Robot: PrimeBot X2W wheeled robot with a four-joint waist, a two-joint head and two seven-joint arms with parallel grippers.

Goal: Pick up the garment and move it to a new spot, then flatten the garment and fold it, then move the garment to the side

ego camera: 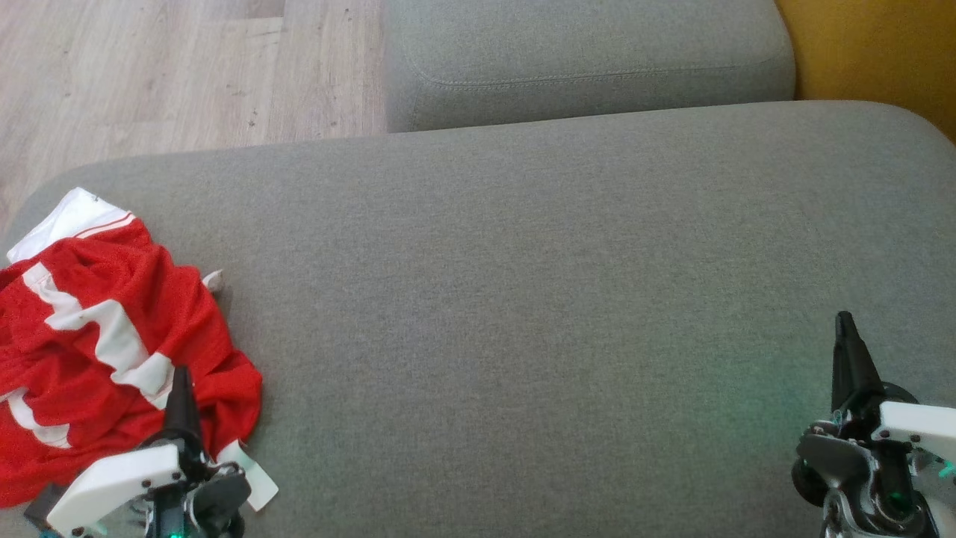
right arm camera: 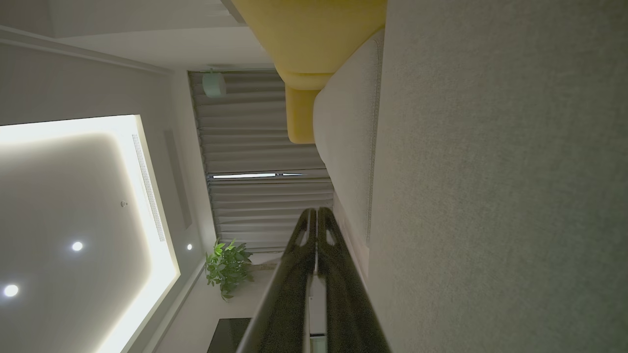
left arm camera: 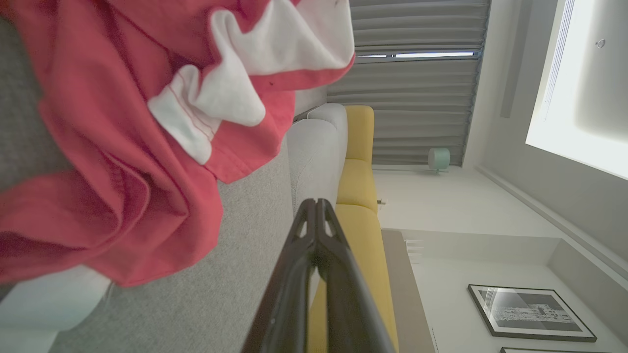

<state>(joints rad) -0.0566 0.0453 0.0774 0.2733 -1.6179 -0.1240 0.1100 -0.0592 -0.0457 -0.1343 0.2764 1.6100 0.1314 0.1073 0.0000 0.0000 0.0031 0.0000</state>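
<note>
The garment [ego camera: 97,351] is red with white stripes and lies crumpled at the left end of the grey sofa seat [ego camera: 523,299]. My left gripper [ego camera: 181,371] is shut, hovering over the garment's near right edge with nothing between its fingers. In the left wrist view the garment [left arm camera: 122,137] bunches up just left of the shut left gripper [left arm camera: 316,203]. My right gripper [ego camera: 844,317] is shut and empty at the lower right of the seat, far from the garment. The right wrist view shows the right gripper [right arm camera: 316,212] pressed shut beside bare grey fabric.
A second grey cushion [ego camera: 582,60] sits behind the seat, with a yellow cushion [ego camera: 874,52] at the far right. Wooden floor [ego camera: 149,75] lies beyond the seat's far left edge. The seat stretches wide and bare between my two grippers.
</note>
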